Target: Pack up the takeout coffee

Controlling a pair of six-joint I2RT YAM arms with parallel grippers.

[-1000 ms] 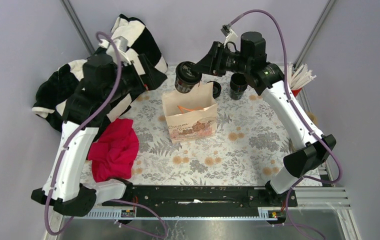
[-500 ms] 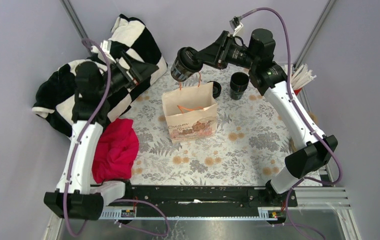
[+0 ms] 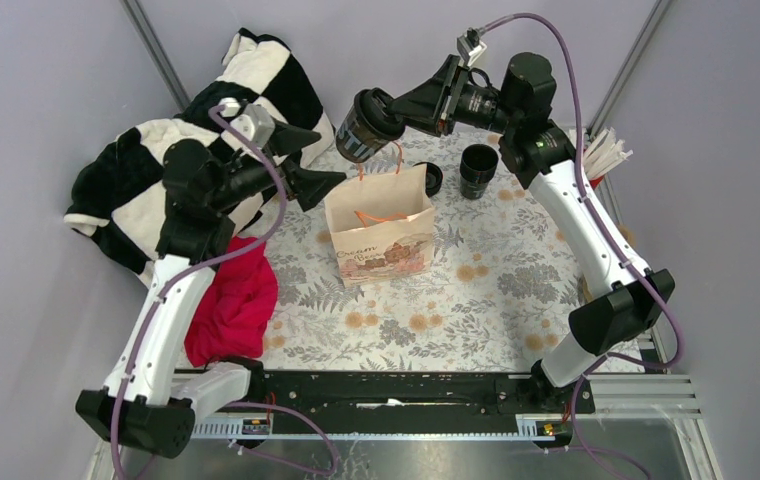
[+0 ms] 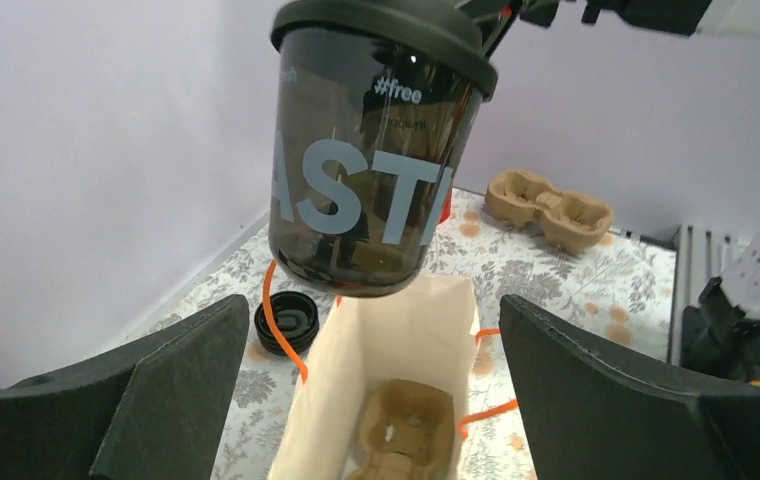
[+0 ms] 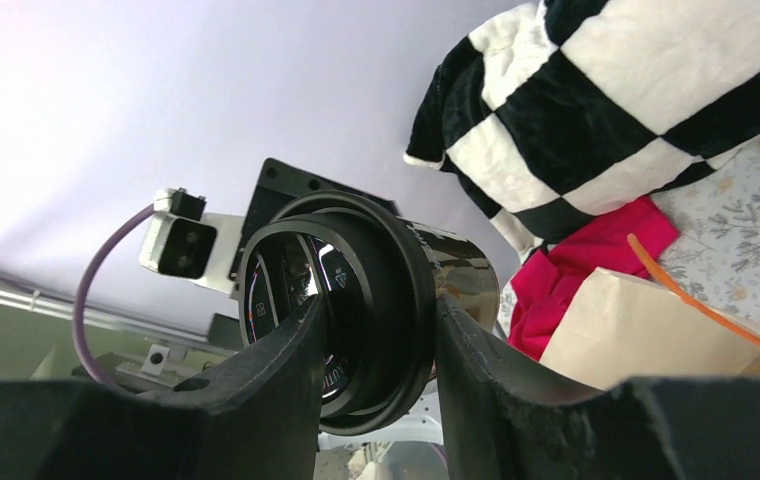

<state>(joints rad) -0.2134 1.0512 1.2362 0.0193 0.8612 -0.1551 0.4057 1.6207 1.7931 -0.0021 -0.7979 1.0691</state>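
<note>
The takeout coffee [image 3: 358,128] is a black cup with a black lid. My right gripper [image 3: 384,106] is shut on its lid end and holds it tilted in the air above the back left edge of the open paper bag [image 3: 381,226]. In the right wrist view the fingers [image 5: 276,390] clamp the lid [image 5: 356,300]. My left gripper [image 3: 312,160] is open and empty, just left of the bag, facing it. In the left wrist view the cup [image 4: 371,150] hangs over the bag [image 4: 406,350], which holds a cardboard cup carrier [image 4: 406,435].
A stack of black cups [image 3: 478,170] and a stack of black lids [image 3: 433,178] stand behind the bag. A checkered blanket [image 3: 206,120] and a red cloth [image 3: 231,300] lie at the left. Straws [image 3: 604,152] are at the far right. Another cardboard carrier [image 4: 548,205] lies on the table.
My left arm has swung right, and its open gripper now points at the bag. My right gripper has raised the cup and tilted it more.
</note>
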